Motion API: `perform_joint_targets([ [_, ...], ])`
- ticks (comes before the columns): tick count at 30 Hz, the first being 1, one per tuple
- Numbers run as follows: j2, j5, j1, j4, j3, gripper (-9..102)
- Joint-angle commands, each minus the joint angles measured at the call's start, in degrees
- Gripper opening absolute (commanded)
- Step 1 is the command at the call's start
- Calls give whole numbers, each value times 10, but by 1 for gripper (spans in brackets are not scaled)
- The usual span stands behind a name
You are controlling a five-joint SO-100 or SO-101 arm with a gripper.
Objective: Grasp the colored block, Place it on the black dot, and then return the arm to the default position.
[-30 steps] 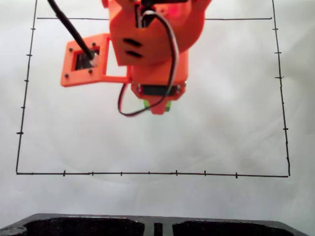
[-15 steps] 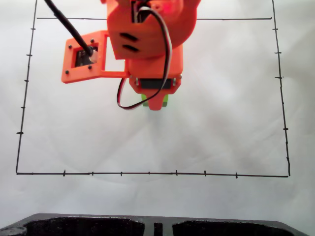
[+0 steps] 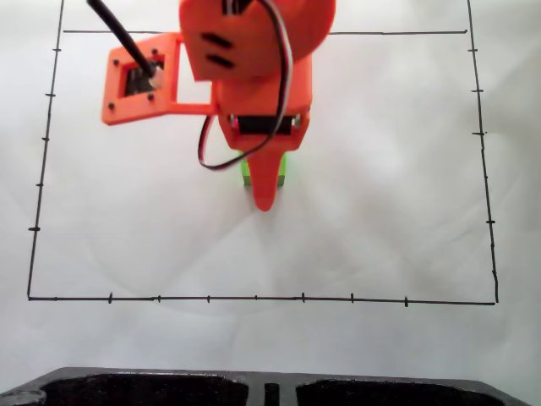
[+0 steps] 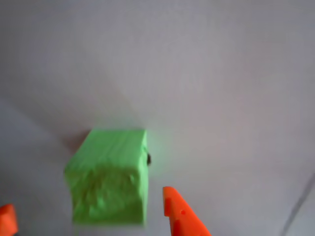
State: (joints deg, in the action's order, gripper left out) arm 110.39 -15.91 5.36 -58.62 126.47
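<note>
The lime-green colored block (image 4: 109,178) rests on the white paper, its crinkled face toward the wrist camera. A sliver of the black dot (image 4: 148,159) peeks out at the block's right edge; the rest lies under it. My gripper (image 4: 86,196) is open, one orange fingertip (image 4: 179,214) just right of the block and the other at the frame's left edge, neither touching it. In the fixed view the orange arm (image 3: 254,59) hangs over the block (image 3: 244,172), and the pointed jaw of the gripper (image 3: 265,190) covers most of it.
A hand-drawn black border (image 3: 254,299) with tick marks frames the white paper. A black tray-like edge (image 3: 270,389) runs along the bottom of the fixed view. The orange camera mount (image 3: 142,79) with its black cable juts out left of the arm.
The arm has shifted up the fixed view and tilted, so more of the pointed jaw shows over the block. The block has been released on the paper.
</note>
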Motion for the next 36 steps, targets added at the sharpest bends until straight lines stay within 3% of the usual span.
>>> perform_joint_targets([
  [1, 64, 10, 8, -25, 0, 40],
  [14, 334, 155, -33, -167, 24, 39],
  [21, 505, 228, -107, -149, 133, 25],
  [32, 645, 222, -137, -93, 252, 1],
  [36, 684, 218, -145, -77, 294, 0],
])
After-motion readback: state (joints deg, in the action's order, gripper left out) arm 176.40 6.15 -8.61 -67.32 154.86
